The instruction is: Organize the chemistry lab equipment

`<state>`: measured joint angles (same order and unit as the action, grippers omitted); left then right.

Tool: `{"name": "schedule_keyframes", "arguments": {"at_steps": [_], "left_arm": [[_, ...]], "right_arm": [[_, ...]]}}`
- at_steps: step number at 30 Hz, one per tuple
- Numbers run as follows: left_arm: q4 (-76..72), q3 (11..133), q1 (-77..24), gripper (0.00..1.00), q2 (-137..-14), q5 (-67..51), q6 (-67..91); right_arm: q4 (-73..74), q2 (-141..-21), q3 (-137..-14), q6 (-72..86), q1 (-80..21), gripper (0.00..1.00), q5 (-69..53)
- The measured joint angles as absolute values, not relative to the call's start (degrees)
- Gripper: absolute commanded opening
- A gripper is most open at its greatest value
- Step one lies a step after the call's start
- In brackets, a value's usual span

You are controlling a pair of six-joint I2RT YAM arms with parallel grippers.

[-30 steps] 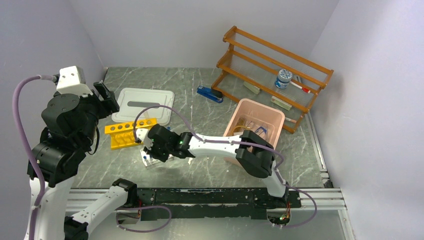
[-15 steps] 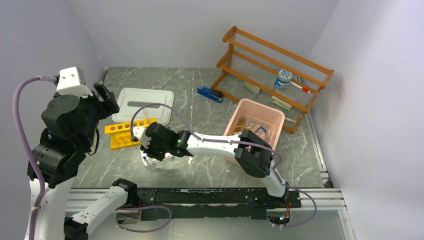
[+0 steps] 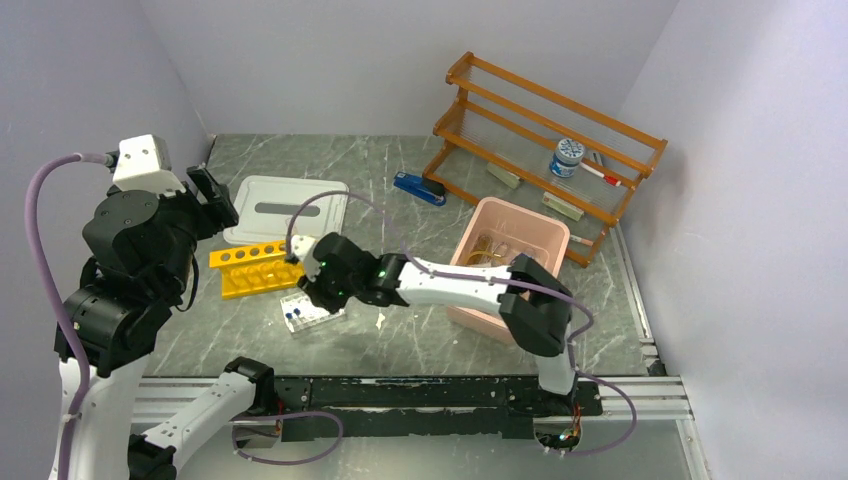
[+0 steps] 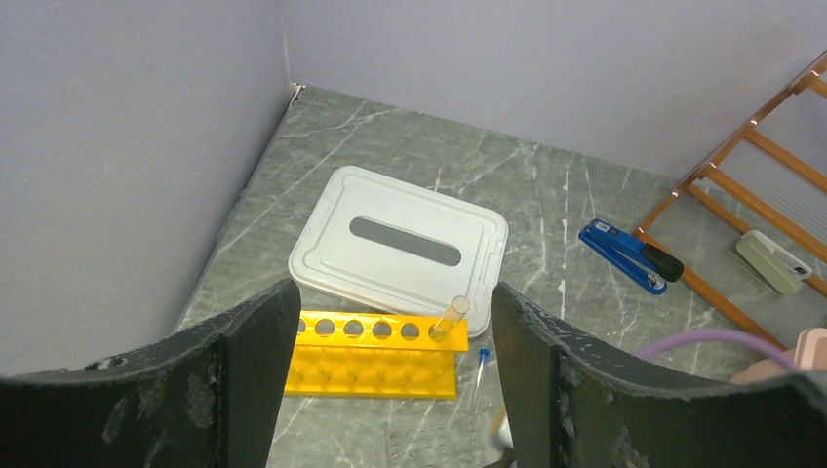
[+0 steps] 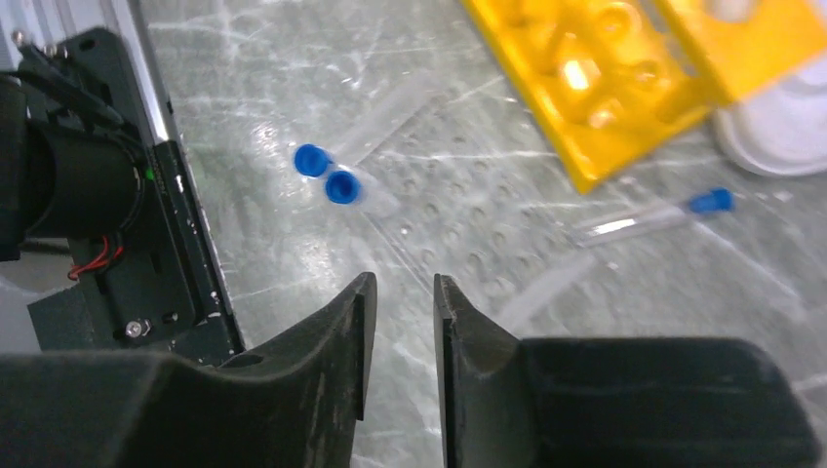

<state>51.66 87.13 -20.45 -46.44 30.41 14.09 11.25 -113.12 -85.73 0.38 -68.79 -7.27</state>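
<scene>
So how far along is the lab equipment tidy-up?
Partly done. The tan tubing and goggles appear to sit in the pink bin, and two blue-capped tubes stand in the clear rack. Both the right gripper and left gripper are empty, so nothing is in hand. Left: a loose tube lying beside the yellow rack.

- R arm (image 3: 450, 285) lies across mid table from bin (image 3: 468, 240) to racks; blocks the front-to-back path there.
- Yellow rack (image 3: 262, 270), clear rack (image 3: 312, 312) and lid (image 3: 285, 208) crowd L side; loose tube (image 5: 649, 219) beside yellow rack.
- Bare table (image 3: 400, 345) btw R arm and near edge.
- Open strip btw lid and stapler (image 3: 420, 188).
- L gripper (image 4: 392, 292) is raised, jaws wide.
</scene>
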Motion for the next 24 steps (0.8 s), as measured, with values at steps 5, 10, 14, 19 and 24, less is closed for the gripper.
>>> {"name": "schedule_keyframes", "arguments": {"at_steps": [5, 10, 14, 19, 24], "left_arm": [[51.3, 86.5, -20.4, 0.76, -46.4, 30.3, 14.2], [51.2, 86.4, -20.4, 0.76, -46.5, 30.0, 14.3], [51.2, 86.4, -20.5, 0.76, -46.6, 29.6, 14.4], [51.1, 85.8, -20.5, 0.76, -46.7, 29.2, 14.4], [50.4, 79.6, -20.5, 0.75, -45.3, 28.1, 14.5]], "right_arm": [[8.8, -107.7, -82.3, 7.1, -65.4, 0.47, -2.5], [9.5, -109.5, -83.0, 17.3, -62.5, 0.54, 7.5], [11.8, -114.7, -85.5, 25.1, -60.5, 0.60, 13.0], [14.7, -123.3, -92.9, 29.6, -59.4, 0.61, 17.5], [14.8, -128.6, -98.5, 30.2, -59.6, 0.60, 18.4]]}}
